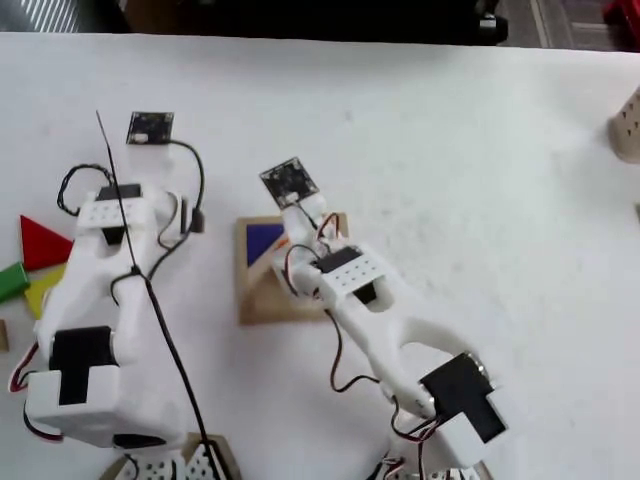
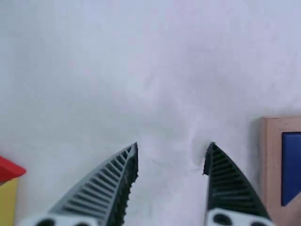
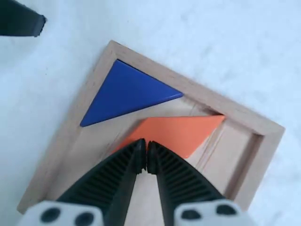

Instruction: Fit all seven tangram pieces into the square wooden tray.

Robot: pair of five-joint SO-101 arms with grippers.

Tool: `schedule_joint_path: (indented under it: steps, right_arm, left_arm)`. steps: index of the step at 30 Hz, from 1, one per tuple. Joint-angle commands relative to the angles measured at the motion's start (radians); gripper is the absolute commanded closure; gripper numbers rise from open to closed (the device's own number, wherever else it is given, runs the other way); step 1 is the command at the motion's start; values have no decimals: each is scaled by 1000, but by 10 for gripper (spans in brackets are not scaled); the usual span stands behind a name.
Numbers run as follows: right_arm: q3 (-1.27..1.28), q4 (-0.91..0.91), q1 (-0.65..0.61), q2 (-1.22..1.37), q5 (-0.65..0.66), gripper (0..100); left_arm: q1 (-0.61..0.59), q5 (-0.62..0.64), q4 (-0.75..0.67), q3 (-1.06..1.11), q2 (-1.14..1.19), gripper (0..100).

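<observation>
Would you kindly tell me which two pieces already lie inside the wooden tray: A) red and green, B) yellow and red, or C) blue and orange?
C: the right wrist view shows the blue triangle and the orange piece within the tray walls.

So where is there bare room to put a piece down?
In the tray, bare wood lies beside the orange piece, away from the blue triangle. The table beyond the tray is open. It is crowded beside the left arm, where the red triangle, green piece and yellow piece cluster.
</observation>
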Motion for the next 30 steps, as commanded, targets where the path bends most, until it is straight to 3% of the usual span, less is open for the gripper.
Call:
schedule_joint_path:
  steps: [1,10,17,30]
  right_arm:
    - [-35,42,-7,-16,-9,981]
    - [-29,153,-74,-88,-9,981]
    - [-51,-35,-45,59,-8,981]
    - [-78,-4,45,22,-6,981]
  left_arm:
    - [-8,-5,-21,-9,-2,770]
    - [-8,-5,-21,-9,-2,770]
    - [-7,-5,-21,-9,-2,770]
    - [-8,-5,-20,-9,-2,770]
